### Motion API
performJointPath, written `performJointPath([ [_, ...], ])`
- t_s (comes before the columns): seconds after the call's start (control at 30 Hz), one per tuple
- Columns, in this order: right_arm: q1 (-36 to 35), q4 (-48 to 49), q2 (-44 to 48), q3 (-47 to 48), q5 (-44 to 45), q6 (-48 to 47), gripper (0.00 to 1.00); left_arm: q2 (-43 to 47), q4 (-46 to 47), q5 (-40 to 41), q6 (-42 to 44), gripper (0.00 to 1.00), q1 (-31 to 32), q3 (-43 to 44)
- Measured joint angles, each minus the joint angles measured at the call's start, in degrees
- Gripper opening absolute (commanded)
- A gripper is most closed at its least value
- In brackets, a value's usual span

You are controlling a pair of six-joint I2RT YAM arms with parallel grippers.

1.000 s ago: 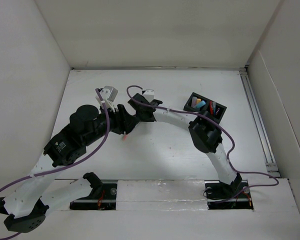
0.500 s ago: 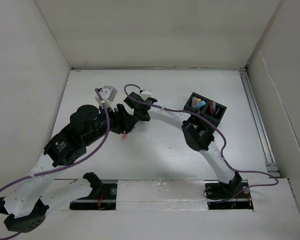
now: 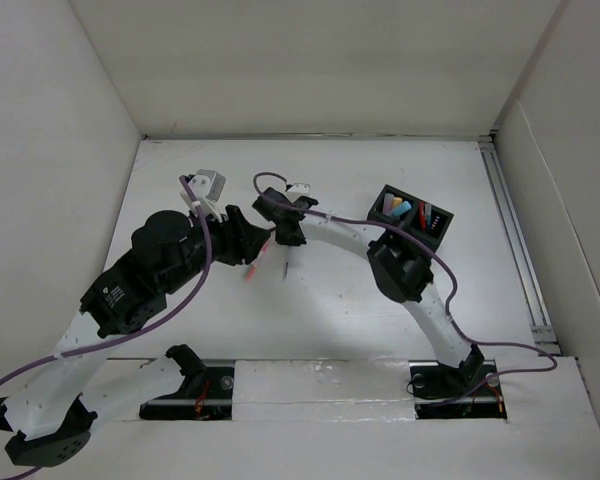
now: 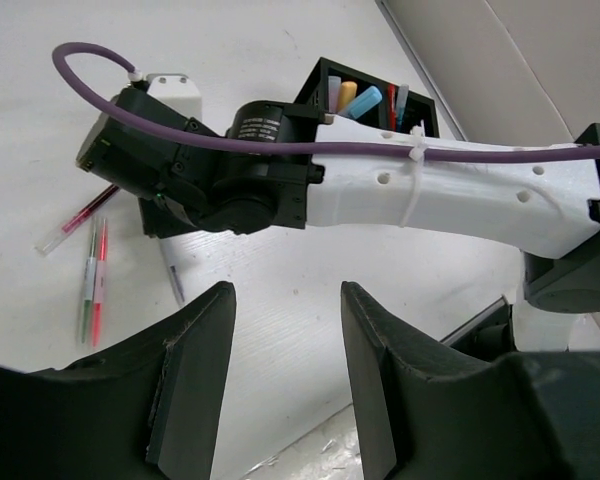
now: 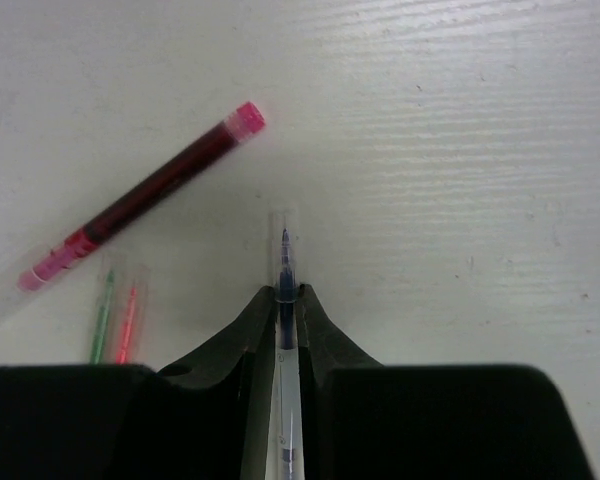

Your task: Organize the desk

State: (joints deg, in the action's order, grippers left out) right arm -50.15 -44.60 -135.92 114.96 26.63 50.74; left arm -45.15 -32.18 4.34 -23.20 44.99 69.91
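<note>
Right gripper point(image 5: 283, 300) is closed on the clear blue-ink pen point(image 5: 282, 262) down at the white desk point(image 5: 460, 150) beneath both arms, left gripper point(image 4: 285, 300) open and empty; risk: the slick, thin barrel, pinched lengthwise, slips or pivots when lifted.

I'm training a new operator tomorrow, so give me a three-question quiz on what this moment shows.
1. True or false: the left end effector holds a pen.
2. What sits between the jaws of the right end effector? A) the red pen B) the clear pen with dark ink C) nothing
3. Fill in: the two thin pens lying side by side on the desk have ____ and ____ ink.
Key: 1 false, its jaws stand open and empty; 2 B; 3 green and red.
</note>
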Motion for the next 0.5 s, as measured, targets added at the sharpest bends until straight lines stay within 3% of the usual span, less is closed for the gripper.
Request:
performJointPath([
  [0.17,-0.22,4.59,6.01,-10.51,-0.09,-4.44,0.0,0.0,-0.44,1.27,0.04,0.42,0.0,0.0],
  [0.37,-0.39,11.32,16.57,-24.87,-0.85,-16.37,0.0,0.07,-0.39,3.43,-0.24,0.42,0.0,-0.07],
  [0.5,0.61,19.34,29.59,-33.83,-1.81,-26.4,0.0,0.92,0.26,4.42,-1.81,0.44,0.0,-2.12],
])
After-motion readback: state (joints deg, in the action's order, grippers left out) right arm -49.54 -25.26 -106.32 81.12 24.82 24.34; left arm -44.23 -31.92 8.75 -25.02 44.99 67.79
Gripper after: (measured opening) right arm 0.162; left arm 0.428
